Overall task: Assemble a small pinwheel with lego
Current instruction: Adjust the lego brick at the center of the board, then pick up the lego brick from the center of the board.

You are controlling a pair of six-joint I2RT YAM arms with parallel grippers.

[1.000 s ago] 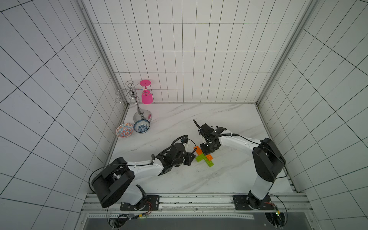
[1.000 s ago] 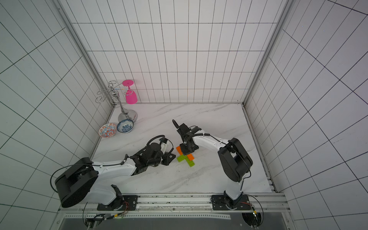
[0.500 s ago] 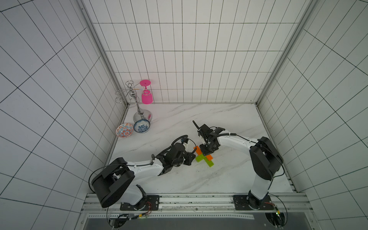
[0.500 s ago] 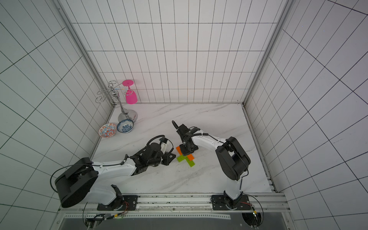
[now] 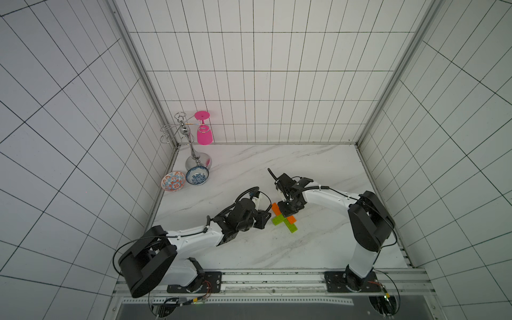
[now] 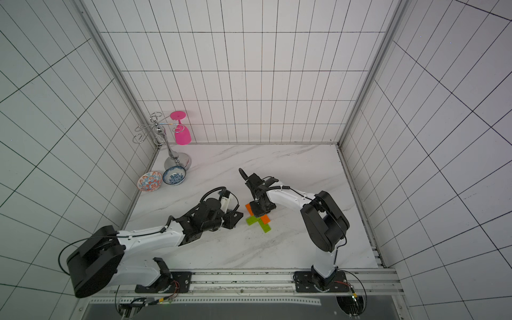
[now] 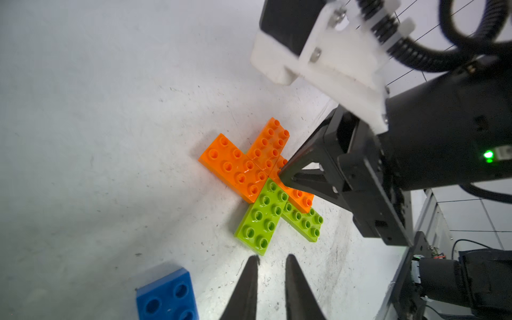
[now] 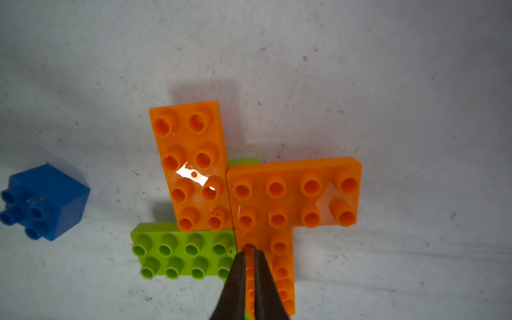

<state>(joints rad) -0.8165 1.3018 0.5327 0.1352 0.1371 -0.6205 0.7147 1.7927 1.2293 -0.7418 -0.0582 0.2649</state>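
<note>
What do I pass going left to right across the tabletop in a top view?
Orange-and-white patterned bowl → blue-and-white patterned bowl → left arm's black fingers → flat cross of lime-green and orange plastic bricks. The right arm's fingers overlap the cross, so they are left out.

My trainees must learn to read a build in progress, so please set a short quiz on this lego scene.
1. True or false: the blue brick sits atop the centre of the pinwheel.
2. Which gripper has its tips on an orange brick: A left, B right, C neither?
3. How many orange bricks show in the right wrist view?
Key: 1 false, it lies apart on the table; 2 B, the right gripper; 3 three.
</note>
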